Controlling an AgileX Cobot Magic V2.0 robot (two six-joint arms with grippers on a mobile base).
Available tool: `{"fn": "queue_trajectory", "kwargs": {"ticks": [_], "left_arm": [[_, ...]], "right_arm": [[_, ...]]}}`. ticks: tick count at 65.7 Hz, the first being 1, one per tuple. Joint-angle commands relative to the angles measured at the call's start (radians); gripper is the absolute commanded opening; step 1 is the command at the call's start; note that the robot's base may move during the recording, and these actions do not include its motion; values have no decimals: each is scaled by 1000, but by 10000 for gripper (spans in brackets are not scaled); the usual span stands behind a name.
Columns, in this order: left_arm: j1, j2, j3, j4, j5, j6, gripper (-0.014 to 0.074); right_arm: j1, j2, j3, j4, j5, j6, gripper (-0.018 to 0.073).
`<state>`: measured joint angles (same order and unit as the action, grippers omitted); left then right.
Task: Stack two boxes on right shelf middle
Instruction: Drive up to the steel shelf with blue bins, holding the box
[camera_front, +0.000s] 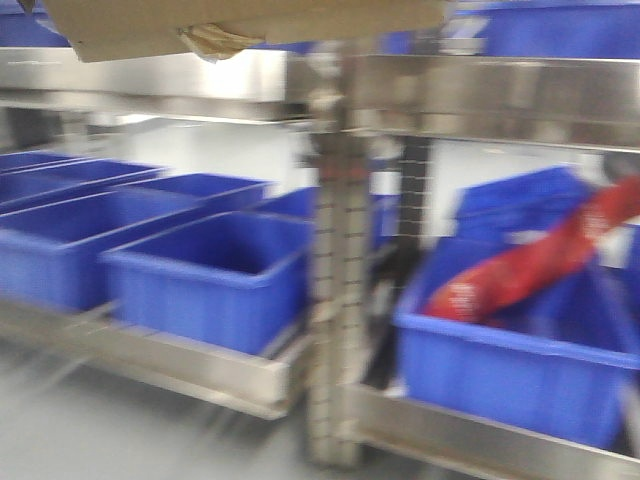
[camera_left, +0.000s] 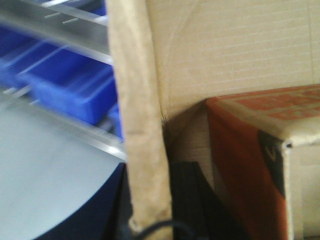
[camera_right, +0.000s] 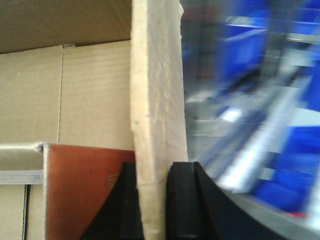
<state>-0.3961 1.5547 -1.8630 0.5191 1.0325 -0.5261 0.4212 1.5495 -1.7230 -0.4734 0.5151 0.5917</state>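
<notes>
A brown cardboard box (camera_front: 230, 22) fills the top of the front view, held up above the shelves. My left gripper (camera_left: 150, 205) is shut on the box's left wall (camera_left: 137, 100), one finger on each side. My right gripper (camera_right: 152, 200) is shut on the box's right wall (camera_right: 157, 90). Inside the box lies an orange-red smaller box, seen in the left wrist view (camera_left: 255, 165) and in the right wrist view (camera_right: 82, 185). The front view does not show the grippers.
Steel shelving (camera_front: 330, 300) with a central upright stands ahead. Blue bins (camera_front: 215, 275) fill the left shelf's lower level. On the right shelf a blue bin (camera_front: 510, 365) holds a red package (camera_front: 530, 265). More blue bins stand on the top level (camera_front: 560, 25). All views are motion-blurred.
</notes>
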Motion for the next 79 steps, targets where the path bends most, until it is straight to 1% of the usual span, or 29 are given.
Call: {"fn": "queue_trajectory", "kwargs": {"ticks": [1, 79], "left_arm": [[-6, -12, -9, -41, -55, 2, -111], [-6, -12, -9, -39, -55, 2, -111]], "right_arm": [[10, -15, -12, 28, -157, 11, -153], [10, -13, -12, 28, -156, 11, -153]]}}
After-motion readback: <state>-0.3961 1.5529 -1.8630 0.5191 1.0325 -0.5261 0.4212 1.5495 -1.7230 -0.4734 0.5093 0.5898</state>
